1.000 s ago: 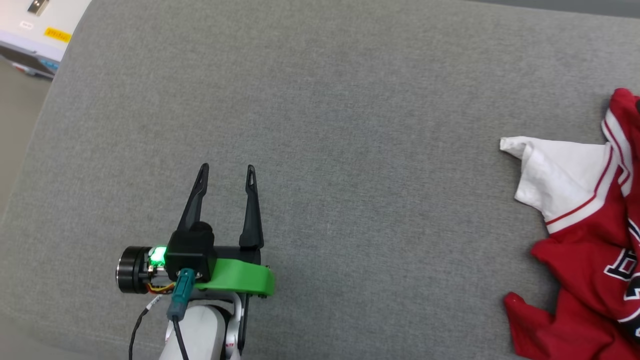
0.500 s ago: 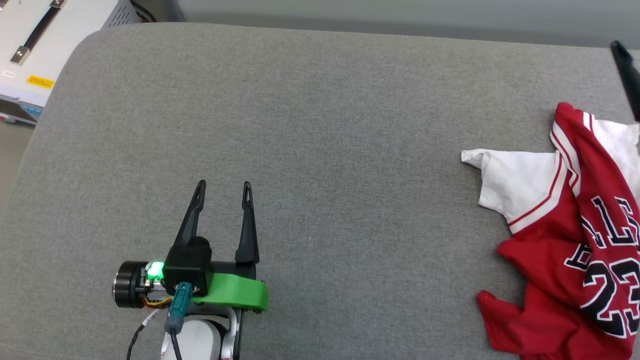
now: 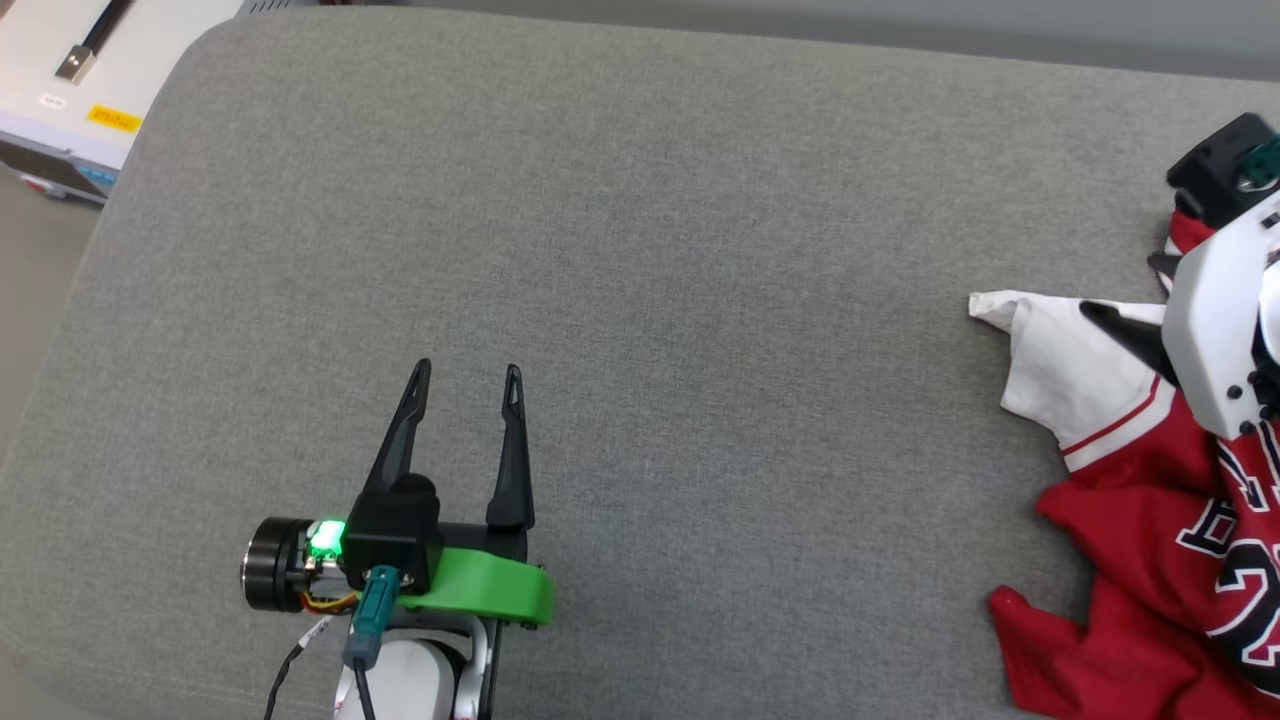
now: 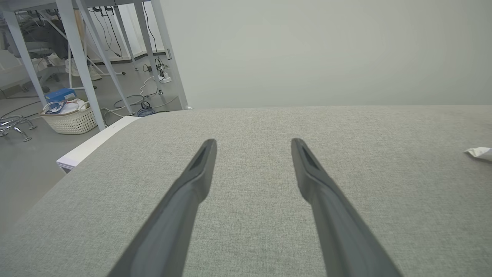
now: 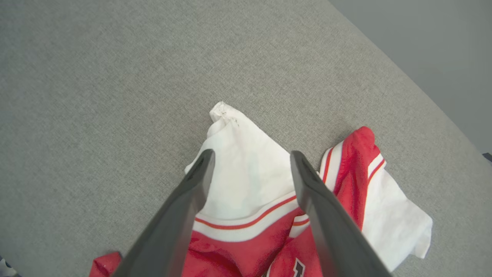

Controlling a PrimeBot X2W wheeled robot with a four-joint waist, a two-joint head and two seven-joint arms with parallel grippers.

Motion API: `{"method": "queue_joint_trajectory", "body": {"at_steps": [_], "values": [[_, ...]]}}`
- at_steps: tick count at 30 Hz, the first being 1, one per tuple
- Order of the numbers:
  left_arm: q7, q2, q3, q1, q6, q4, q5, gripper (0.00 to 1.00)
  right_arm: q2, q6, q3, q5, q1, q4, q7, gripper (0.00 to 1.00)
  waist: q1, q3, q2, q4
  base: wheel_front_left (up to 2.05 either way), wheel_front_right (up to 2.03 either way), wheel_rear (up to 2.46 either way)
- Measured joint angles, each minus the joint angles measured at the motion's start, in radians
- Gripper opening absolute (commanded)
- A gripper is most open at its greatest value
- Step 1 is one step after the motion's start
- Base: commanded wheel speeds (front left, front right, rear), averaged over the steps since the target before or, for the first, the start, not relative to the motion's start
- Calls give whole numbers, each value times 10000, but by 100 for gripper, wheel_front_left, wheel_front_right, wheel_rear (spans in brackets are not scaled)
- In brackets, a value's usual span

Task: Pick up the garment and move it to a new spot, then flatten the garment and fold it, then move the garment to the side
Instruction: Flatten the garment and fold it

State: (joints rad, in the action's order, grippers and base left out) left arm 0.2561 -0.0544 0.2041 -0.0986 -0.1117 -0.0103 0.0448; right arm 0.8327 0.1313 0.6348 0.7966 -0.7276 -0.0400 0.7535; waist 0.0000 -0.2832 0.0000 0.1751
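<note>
A: As the head camera looks down on it, what do you count?

B: One garment (image 3: 1120, 500), crumpled at the right edge of one grey cushion (image 3: 700, 250), and two grippers, each with two long dark fingers (image 4: 184, 200).

A: Is either one clenched on anything?

B: No. The left gripper (image 3: 467, 370) hangs over bare cushion, well apart from the garment, fingers spread with nothing between them. The right gripper (image 5: 251, 153) is over the garment, fingers spread as well, one to each side of a white sleeve (image 5: 246, 181) in its wrist view. Whether the tips touch the cloth I cannot tell.

A: And the cloth, the shapes?

B: The red body is bunched into folds; two white sleeves show, with red-and-white striping where they meet the red. The one between the fingers runs out to a pinched point. Black letters edged in white show in part, too folded to read. The cushion is a coarse flat weave with a rounded corner. The fingers are smooth and matte, tapering to narrow slotted tips. One green bracket (image 3: 490, 590) sits behind the left pair, and one white case (image 3: 30, 60) with a yellow label stands past the cushion's corner.
</note>
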Motion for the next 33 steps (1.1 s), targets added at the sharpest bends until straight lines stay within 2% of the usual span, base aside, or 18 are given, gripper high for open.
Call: {"method": "queue_joint_trajectory", "body": {"at_steps": [5,12,15,16,23,30,31,33], "values": [[0,0,190,-215,-96,38,94,100,-75,0,798,178,-343,-587,742,100,0,-365,0,155,0,0,0],[0,0,441,-593,-194,81,201,100,-439,-2,1893,-130,-517,-2061,424,100,0,-951,0,404,0,0,0],[0,0,460,-619,-247,67,226,100,-397,-4,2174,-75,-618,-2401,33,100,0,-1101,0,509,0,0,0],[0,-2,453,-619,-247,50,242,100,-389,-2,2274,-71,-700,-2445,-188,0,0,-1132,0,535,0,0,0],[0,-2,286,-616,-249,-35,255,100,-430,2,2713,23,-963,-2541,-2205,0,0,-906,0,453,0,0,0],[0,0,224,-594,-245,-33,255,100,-399,2,2675,194,-1569,-2146,-3369,0,0,-501,0,279,0,0,0],[0,0,224,-593,-245,-29,255,100,-454,0,2696,190,-1679,-2088,-3463,0,0,-452,0,276,0,0,0],[0,-2,211,-563,-245,-2,255,100,-986,0,2953,132,-2034,-2027,-3722,0,0,-373,0,347,0,0,0]]}}
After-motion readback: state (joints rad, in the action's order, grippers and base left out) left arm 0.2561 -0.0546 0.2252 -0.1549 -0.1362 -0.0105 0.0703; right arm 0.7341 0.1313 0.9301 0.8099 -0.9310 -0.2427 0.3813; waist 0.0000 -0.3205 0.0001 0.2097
